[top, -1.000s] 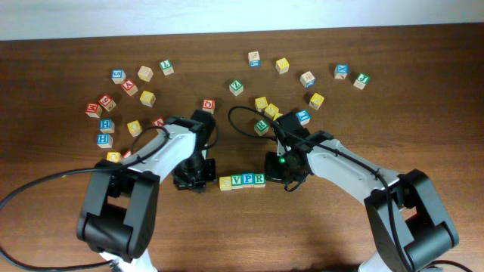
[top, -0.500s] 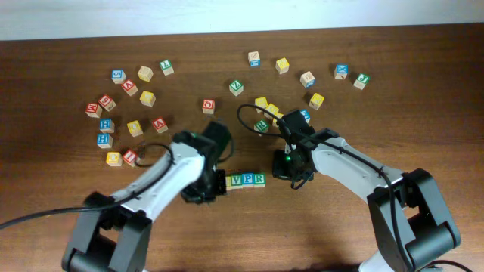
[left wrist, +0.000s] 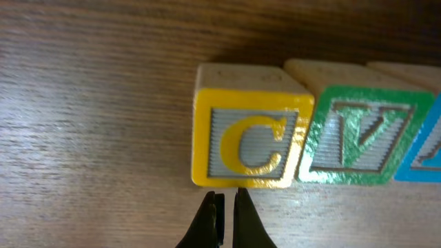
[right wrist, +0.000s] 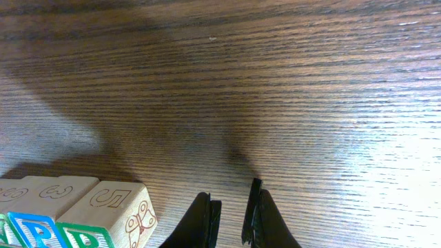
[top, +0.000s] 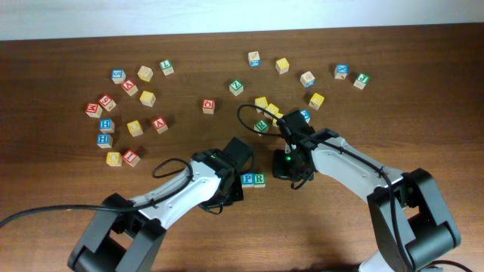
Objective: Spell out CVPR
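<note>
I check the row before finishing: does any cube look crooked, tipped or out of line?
Nothing stands out. In the left wrist view the yellow C cube touches the green V cube, both upright and level. From overhead, the blue P cube and green R cube continue the line straight.

Bare table [top: 302, 227] before row [top: 258, 180] (CVPR), loose cubes [top: 208, 106] behind

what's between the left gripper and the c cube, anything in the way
Nothing visible. In the left wrist view the shut left gripper has its tips right in front of the C cube, with only bare wood beside them. The C cube appears to touch the V cube on its right side.
</note>
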Motion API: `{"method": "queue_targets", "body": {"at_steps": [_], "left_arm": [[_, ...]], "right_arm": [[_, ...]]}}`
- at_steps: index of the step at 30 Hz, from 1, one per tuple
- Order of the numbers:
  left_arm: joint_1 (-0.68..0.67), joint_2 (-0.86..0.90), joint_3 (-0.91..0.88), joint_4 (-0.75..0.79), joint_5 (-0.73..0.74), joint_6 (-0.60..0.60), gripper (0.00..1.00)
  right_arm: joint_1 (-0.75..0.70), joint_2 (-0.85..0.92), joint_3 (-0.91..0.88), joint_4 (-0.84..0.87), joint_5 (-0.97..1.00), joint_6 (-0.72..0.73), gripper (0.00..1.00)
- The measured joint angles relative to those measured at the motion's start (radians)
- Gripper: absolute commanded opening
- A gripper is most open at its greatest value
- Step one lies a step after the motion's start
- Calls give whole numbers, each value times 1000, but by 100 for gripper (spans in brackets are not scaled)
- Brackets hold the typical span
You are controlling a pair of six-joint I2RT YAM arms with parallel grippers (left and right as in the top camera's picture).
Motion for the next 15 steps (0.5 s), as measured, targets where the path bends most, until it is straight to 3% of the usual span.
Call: {"method": "queue_targets", "body": {"at_steps": [15], "left_arm": [[-6,0,0,41,-44,-2,0]], "right_arm": [[0,0,0,0,0,0,9]]}}
